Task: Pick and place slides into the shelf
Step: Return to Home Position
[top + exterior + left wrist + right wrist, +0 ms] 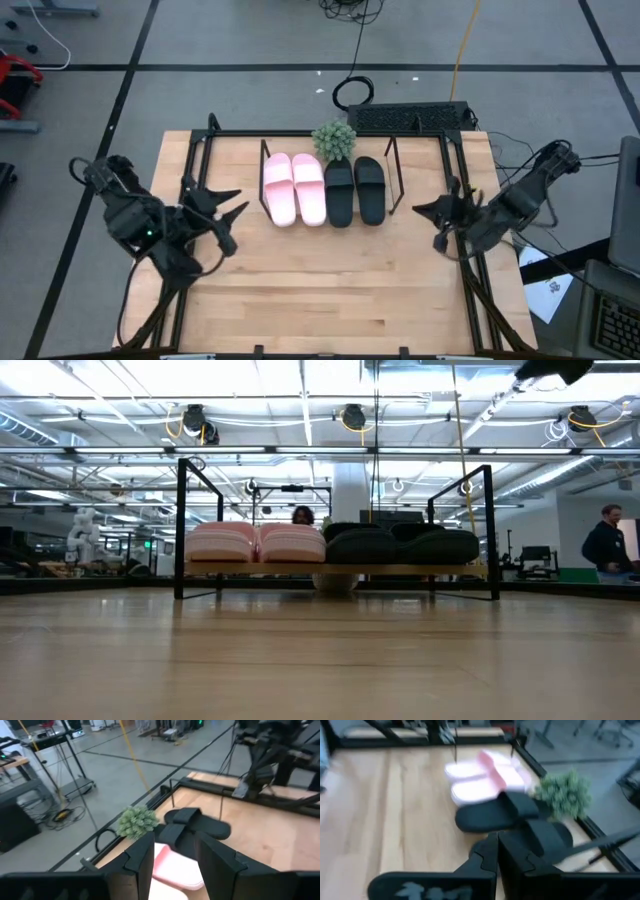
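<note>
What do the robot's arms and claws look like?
Both are dark, nearly black, built of chunky jointed pieces. The left arm has a tiny green light; the right arm trails looping black cables. The left claw and right claw each have two flat, angular fingers.

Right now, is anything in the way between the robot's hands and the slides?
Only the thin end frames of the shelf. One stands between the left hand and the pink slides, the other between the right hand and the black slides. The rest is bare tabletop.
</note>
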Robot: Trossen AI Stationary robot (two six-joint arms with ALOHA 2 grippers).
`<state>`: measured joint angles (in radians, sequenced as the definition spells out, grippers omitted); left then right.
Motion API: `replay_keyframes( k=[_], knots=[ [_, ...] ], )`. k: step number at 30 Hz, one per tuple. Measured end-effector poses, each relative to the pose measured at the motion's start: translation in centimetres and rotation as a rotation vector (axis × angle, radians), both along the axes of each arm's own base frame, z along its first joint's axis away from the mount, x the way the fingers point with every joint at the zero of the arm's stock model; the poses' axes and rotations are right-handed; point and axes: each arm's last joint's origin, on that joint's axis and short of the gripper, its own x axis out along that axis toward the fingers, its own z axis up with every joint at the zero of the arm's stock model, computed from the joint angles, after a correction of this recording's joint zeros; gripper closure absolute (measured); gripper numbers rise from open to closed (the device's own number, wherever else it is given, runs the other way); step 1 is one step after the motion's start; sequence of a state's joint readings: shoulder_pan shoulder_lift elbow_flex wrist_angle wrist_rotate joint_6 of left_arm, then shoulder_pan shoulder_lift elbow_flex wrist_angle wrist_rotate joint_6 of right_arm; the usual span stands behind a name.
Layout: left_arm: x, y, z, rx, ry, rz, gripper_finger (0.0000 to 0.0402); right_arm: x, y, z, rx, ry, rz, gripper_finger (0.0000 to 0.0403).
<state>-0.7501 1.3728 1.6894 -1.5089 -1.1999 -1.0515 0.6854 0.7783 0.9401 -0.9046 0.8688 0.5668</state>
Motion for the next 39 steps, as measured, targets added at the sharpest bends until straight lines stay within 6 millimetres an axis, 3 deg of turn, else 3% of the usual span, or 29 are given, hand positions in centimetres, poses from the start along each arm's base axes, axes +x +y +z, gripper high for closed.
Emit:
replay_keyframes(
  k=[6, 12, 20, 25, 32, 39],
  knots=[
    [-1.0, -1.0, -0.1, -0.034, -0.068, -0.028, 0.0256, -0.5, -0.4, 1.7, -0.016, -0.113, 0.086, 0.0403],
    [-1.6, -1.2, -3.0, -0.074, -0.055, -0.014, 0.0256, -0.4, -0.1, 2.7, -0.048, -0.157, 0.214, 0.0403],
    [-5.8, 1.5, -7.2, -0.221, -0.234, 0.014, 0.0256, -0.9, -0.4, 3.0, -0.056, -0.173, 0.248, 0.0403],
    [-7.1, 3.2, -11.1, -0.284, -0.265, 0.045, 0.0256, -1.3, -0.7, 3.1, -0.055, -0.183, 0.257, 0.0403],
    [-8.2, 4.5, -15.1, -0.307, -0.315, 0.043, 0.0256, -1.9, -1.3, 3.0, -0.080, -0.159, 0.262, 0.0403],
    [-9.0, 4.6, -16.1, -0.252, -0.318, -0.050, 0.0256, -1.9, -1.2, 0.4, -0.073, -0.140, 0.283, 0.0403]
  ],
)
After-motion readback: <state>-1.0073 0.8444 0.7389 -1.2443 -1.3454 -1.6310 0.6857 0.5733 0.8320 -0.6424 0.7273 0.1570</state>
